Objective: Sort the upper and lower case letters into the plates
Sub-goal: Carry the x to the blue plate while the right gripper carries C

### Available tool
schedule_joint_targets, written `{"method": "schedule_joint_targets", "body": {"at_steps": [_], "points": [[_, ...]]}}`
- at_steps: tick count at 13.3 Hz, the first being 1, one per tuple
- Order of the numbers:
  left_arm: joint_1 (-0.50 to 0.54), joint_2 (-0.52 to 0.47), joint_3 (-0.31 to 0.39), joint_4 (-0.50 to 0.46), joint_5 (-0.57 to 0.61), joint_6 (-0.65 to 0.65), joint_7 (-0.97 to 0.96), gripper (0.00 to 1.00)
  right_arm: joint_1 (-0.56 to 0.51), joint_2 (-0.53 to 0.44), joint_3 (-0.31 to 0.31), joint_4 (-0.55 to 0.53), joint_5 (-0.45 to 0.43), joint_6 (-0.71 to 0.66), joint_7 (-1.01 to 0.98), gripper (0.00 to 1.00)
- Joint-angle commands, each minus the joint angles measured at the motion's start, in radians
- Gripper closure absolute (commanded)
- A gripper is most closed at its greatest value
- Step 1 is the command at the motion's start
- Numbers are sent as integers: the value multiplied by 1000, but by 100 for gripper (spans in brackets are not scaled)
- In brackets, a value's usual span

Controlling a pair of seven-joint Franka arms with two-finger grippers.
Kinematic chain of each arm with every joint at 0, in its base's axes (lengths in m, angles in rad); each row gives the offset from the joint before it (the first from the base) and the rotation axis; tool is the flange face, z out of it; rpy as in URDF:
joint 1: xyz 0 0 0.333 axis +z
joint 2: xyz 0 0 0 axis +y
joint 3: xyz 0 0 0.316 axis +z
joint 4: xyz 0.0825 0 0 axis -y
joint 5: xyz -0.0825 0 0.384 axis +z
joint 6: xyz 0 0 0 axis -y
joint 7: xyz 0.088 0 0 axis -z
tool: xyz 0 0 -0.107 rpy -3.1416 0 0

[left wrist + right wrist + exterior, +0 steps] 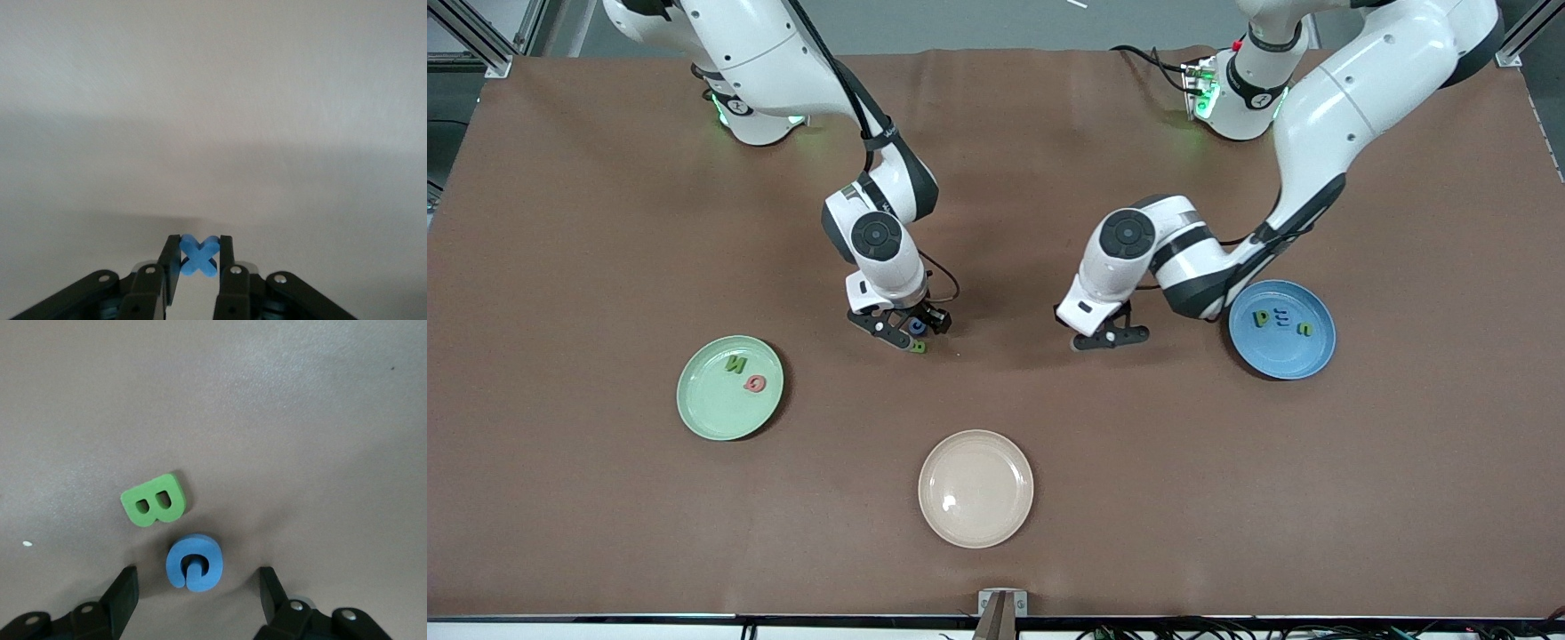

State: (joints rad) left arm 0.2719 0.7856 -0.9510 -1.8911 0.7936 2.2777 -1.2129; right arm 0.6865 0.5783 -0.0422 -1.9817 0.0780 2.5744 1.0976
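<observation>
My right gripper [907, 331] is down at the table's middle, open, its fingers either side of a blue letter G [192, 562] without touching it. A green letter B [155, 499] lies flat beside the G. My left gripper [200, 241] is shut on a small blue letter X [199, 255], low over bare table toward the sky blue plate [1280, 360]. That plate holds a green letter [1261, 317], a blue one [1282, 320] and another green one [1304, 329]. The mint green plate [711, 409] holds a green M [735, 363] and a red Q [755, 384].
A cream-beige plate [975, 488] with nothing in it sits nearer the front camera than both grippers. A brown mat [605, 222] covers the table. The left arm's forearm [1227, 267] hangs over the sky blue plate's edge.
</observation>
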Motion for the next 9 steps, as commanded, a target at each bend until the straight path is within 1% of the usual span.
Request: {"method": "schedule_joint_targets", "body": {"at_steps": [1, 2, 3, 4, 6, 8, 9], "points": [[159, -25, -93, -16, -16, -55, 102, 89, -8, -28, 1, -29, -6, 4, 2, 21], [214, -25, -116, -19, -16, -70, 140, 89, -8, -28, 1, -29, -6, 4, 2, 22], [258, -25, -124, -25, -14, -84, 177, 89, -7, -26, 1, -29, -6, 4, 4, 26], [306, -25, -127, -40, -14, -87, 222, 89, -8, -26, 2, -29, -4, 1, 7, 35], [383, -23, -126, -55, -14, -89, 306, 89, -10, -26, 2, -29, -3, -3, 10, 63], [478, -22, -126, -80, -13, -96, 430, 89, -21, -28, 2, -26, -3, -16, 11, 95], [515, -22, -126, -91, -13, -96, 472, 89, -27, -29, 2, -26, -1, -29, 10, 100]]}}
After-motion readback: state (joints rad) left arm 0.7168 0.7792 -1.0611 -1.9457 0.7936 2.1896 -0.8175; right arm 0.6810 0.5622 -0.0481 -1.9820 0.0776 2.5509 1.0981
